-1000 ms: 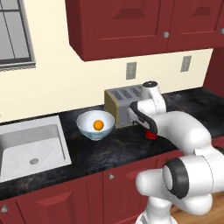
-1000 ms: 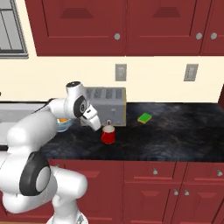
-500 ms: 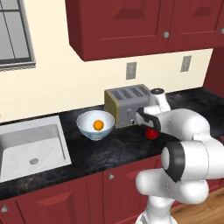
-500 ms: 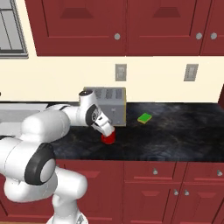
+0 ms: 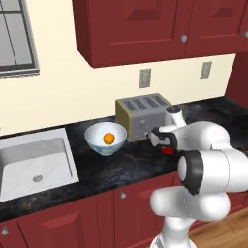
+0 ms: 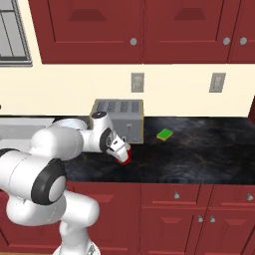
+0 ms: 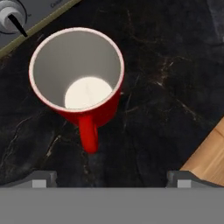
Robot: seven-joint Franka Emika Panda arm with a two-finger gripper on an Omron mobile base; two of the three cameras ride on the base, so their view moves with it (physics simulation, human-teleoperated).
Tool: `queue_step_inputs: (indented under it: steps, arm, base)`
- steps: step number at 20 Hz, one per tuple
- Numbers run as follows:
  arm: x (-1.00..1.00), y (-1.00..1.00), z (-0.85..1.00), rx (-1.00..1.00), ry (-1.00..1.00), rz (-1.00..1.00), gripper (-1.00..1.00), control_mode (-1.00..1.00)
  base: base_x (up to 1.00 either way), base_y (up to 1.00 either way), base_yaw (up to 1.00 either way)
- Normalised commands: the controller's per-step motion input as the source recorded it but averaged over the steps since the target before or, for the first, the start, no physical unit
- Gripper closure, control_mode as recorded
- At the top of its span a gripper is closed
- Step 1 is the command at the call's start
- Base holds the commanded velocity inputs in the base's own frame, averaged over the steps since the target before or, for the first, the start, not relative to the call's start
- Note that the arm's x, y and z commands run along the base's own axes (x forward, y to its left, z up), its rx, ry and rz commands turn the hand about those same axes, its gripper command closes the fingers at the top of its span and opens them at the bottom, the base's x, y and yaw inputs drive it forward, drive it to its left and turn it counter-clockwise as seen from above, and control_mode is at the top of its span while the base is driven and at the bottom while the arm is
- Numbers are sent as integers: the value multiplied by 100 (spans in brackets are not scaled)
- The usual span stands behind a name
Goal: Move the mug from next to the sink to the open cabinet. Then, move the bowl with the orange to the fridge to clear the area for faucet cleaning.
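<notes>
While the red mug (image 7: 78, 74) stands upright on the dark stone counter (image 7: 175, 65), just in front of the toaster (image 5: 143, 115) and to the right of the bowl (image 5: 105, 139), the gripper (image 6: 121, 151) hangs right above it. In the hand view its two finger tips (image 7: 41, 178) sit wide apart at the bottom edge, spread and empty, with the mug's handle pointing down between them. The mug is well apart from the sink (image 5: 34, 160), which lies at the far left of the counter, past the bowl with the orange (image 5: 109, 138) in it.

I judge the mug to be a stiff, glazed piece: light enough for this hand, but smooth, so it could slip under a weak pinch, and it would chip if knocked against the toaster. Its wall looks thin and the inside is empty, so nothing can spill. The best hold seems to be across the rim, one finger inside and one outside, on the side away from the handle; pinching the narrow handle would let the cup swing. The toaster's knob (image 7: 9, 16) is close to the far rim, so the fingers need care there.
</notes>
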Motion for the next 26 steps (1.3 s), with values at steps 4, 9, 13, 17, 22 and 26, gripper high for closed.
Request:
queue_step_inputs:
  steps: [4,9,13,17,22,26]
  arm:
    - [18,0,-24,-1,0,0,-100,-100]
    - [37,1,-17,-2,0,0,-100,-100]
    - [29,0,-18,0,0,0,-100,-100]
    - [26,0,-14,0,0,0,-100,-100]
    - [7,0,-2,0,0,0,100,-100]
    - [0,0,0,0,0,0,100,-100]
  base:
    - [0,0,0]
    - [0,0,0]
    - [0,0,0]
    - [0,0,0]
    - [0,0,0]
    - [0,0,0]
